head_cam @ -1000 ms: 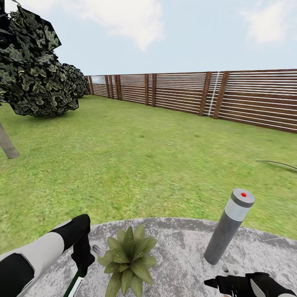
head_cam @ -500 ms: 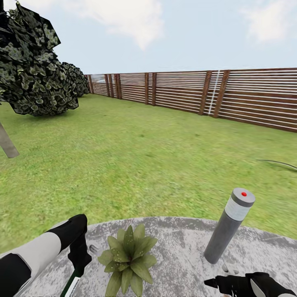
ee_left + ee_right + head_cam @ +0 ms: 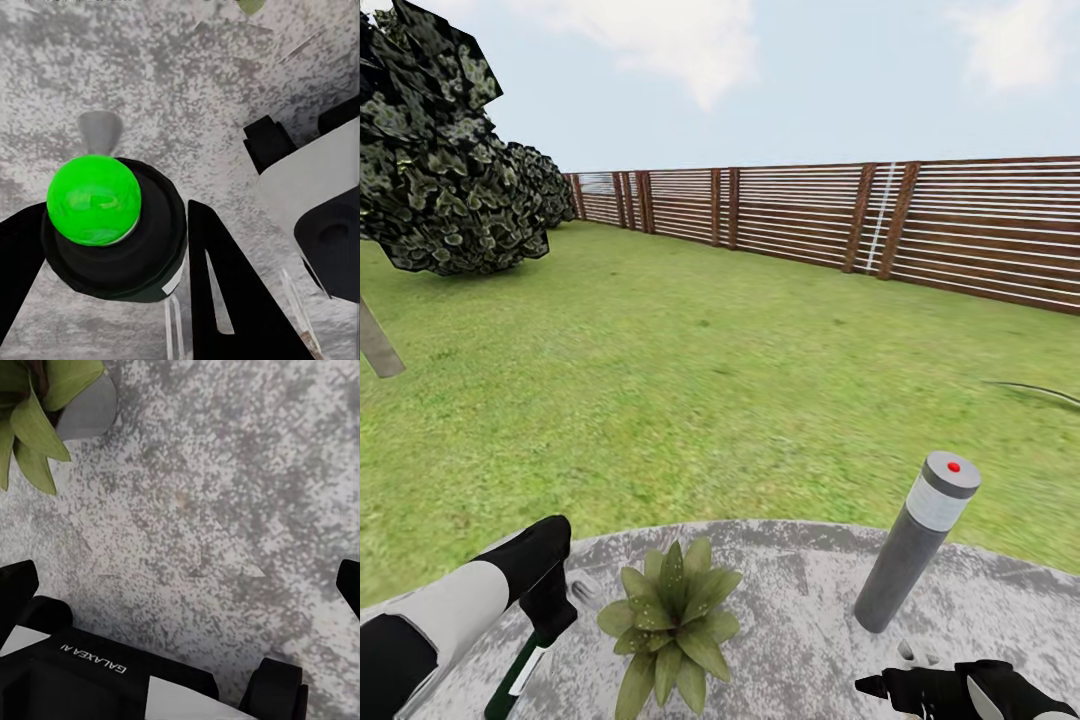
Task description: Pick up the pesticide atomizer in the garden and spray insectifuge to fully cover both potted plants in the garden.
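Speckled grey paving (image 3: 810, 610) lies under my left pincer (image 3: 120, 225), clamped round the dark green atomizer (image 3: 520, 670) with its glossy green cap; leafy rosette (image 3: 675, 625) just beside. Right pincer (image 3: 875, 687): spread wide, body lettered "GALAXEA".

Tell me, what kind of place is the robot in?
Most likely a back garden: a green lawn, a brown wooden fence along the far side, a leafy tree, and a small plant on a grey paved patio.

potted plant (image 3: 670, 622) left of lamp post (image 3: 916, 545) on patio (image 3: 800, 620).
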Tool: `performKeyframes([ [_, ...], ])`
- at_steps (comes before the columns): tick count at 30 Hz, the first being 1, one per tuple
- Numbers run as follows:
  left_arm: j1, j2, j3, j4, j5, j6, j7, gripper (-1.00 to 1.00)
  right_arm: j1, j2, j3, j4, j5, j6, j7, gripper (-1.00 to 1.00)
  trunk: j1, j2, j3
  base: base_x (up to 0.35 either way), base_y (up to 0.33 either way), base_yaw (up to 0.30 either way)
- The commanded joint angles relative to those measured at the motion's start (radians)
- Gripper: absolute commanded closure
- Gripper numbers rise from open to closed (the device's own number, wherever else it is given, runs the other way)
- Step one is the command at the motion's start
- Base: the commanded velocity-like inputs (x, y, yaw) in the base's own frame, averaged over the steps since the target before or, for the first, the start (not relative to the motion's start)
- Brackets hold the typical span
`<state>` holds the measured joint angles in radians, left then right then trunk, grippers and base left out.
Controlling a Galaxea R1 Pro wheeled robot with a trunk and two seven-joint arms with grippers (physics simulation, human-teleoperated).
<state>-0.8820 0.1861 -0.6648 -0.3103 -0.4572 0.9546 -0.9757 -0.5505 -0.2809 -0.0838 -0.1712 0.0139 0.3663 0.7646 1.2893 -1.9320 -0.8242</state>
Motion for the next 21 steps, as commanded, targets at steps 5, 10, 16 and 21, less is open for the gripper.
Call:
performKeyframes([
  [5,0.000,-0.016,0.000,-0.002,-0.010,0.003,-0.008,1.00,0.000,0.000,-0.008,-0.002,0.002,0.010,0.003,-1.00,0.000,0.000,-0.001,0.000,0.000,0.000],
  [10,0.001,-0.038,-0.003,0.001,-0.008,0.001,-0.008,1.00,0.000,0.000,-0.008,-0.001,0.002,0.010,0.002,-1.00,0.000,0.000,-0.001,0.000,0.000,0.000],
  [16,0.001,-0.039,-0.003,0.006,-0.008,0.001,-0.006,1.00,0.000,0.000,-0.008,-0.001,0.002,0.010,0.003,-1.00,0.000,0.000,-0.001,0.000,0.000,0.000],
  [21,0.001,-0.034,-0.003,0.007,-0.009,0.001,-0.006,1.00,0.000,0.000,-0.008,-0.001,0.002,0.010,0.003,-1.00,0.000,0.000,-0.001,0.000,0.000,0.000],
])
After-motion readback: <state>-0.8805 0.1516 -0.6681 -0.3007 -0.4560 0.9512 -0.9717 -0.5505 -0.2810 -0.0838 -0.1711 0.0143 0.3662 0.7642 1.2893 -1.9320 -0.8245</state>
